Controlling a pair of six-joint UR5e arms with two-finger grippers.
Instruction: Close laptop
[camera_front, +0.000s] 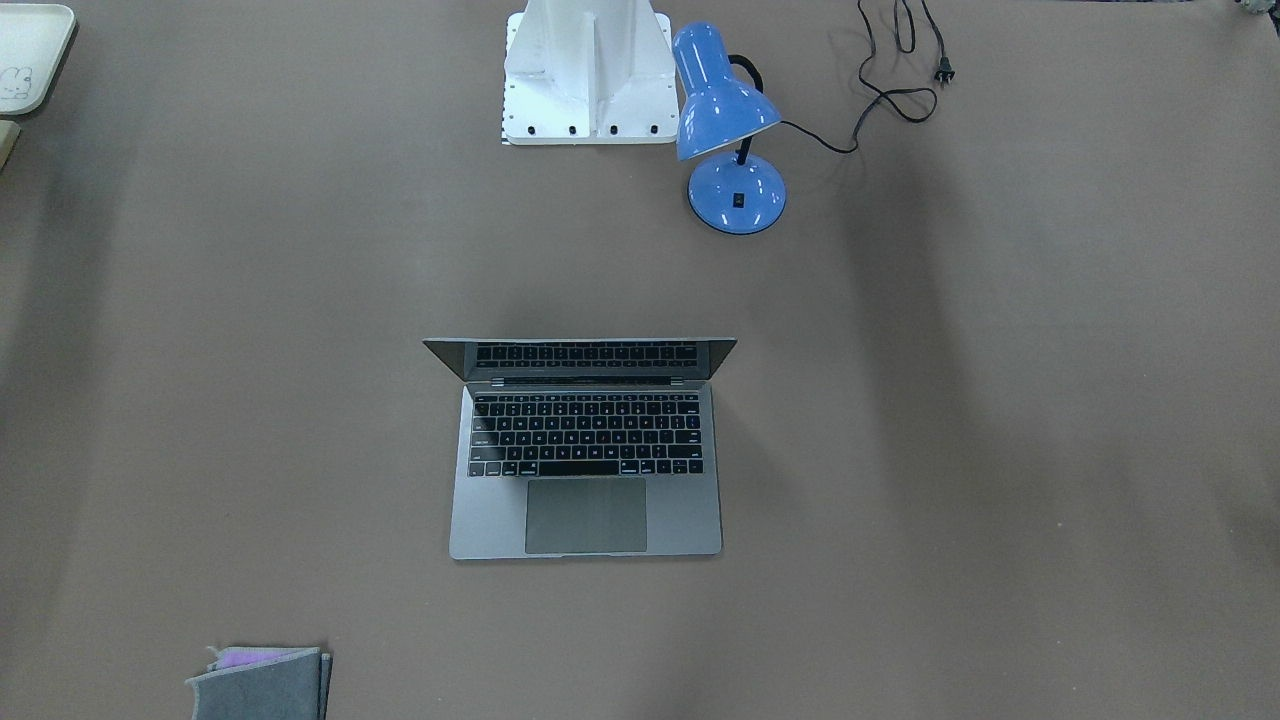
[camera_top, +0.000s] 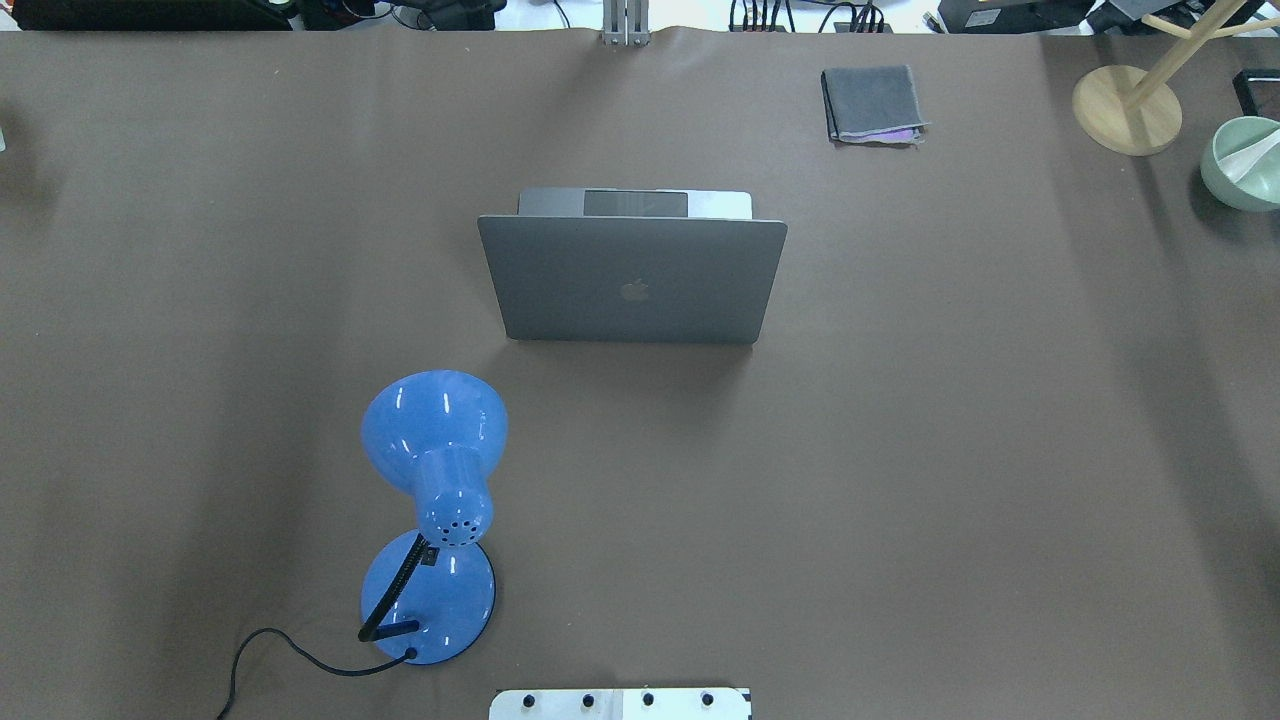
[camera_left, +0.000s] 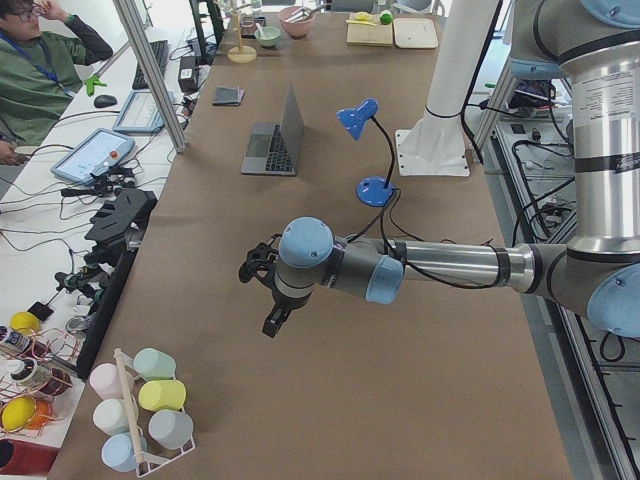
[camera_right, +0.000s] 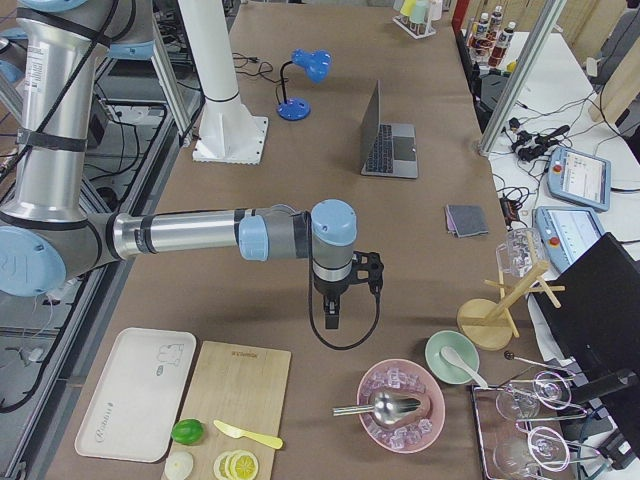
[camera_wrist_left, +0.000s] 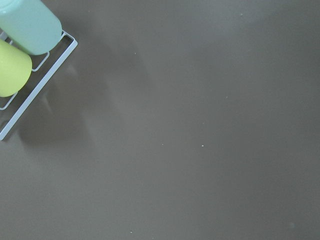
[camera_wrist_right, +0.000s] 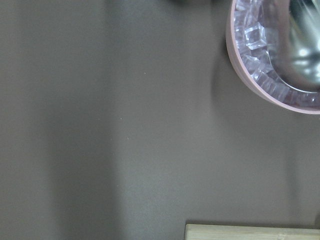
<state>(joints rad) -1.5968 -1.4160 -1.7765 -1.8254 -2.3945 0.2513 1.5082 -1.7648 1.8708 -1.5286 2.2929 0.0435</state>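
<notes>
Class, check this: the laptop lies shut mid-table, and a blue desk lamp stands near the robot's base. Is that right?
No: the laptop is open, its lid raised and keyboard showing in the exterior front-facing view. The blue desk lamp does stand near the robot's base.

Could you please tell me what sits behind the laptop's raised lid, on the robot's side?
Brown table shows behind the laptop; the blue lamp stands further back, toward the robot's left, apart from it. Anything under the laptop is hidden.
</notes>
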